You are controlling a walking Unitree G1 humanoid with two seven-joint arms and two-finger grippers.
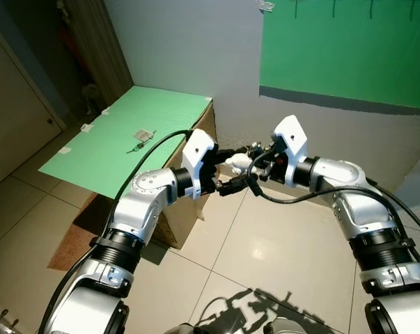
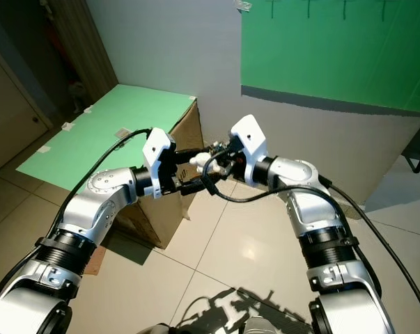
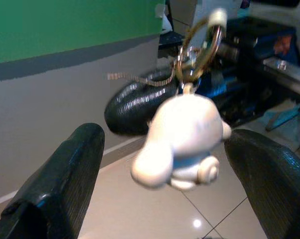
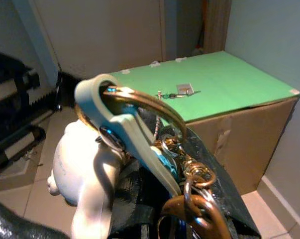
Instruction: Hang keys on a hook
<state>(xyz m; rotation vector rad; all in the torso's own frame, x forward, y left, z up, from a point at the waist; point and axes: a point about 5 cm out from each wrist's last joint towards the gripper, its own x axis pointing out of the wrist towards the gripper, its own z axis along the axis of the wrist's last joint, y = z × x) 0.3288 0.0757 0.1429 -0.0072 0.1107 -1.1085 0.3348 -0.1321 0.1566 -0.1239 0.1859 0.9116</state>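
Keys (image 4: 140,134) w/ white charm (image 3: 182,144), brass ring, midair btwn both arms.

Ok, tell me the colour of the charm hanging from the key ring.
White charm, clearest in the left wrist view.

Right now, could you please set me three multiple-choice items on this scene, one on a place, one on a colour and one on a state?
1. Where does the white charm of the key bunch hang?
A. On the green box top
B. Between the two grippers, above the floor tiles
C. On a wall hook

2. What colour covers the top of the cardboard box?
A. Green
B. Red
C. Black

3. How does the left gripper stand?
A. Shut on the charm
B. Shut and empty
C. Open, a finger on each side of the charm

Answers:
1 B: the white charm hangs where the left gripper and right gripper meet.
2 A: the cardboard box has a green top.
3 C: its fingers stand apart from the charm, while the right gripper holds the key ring.
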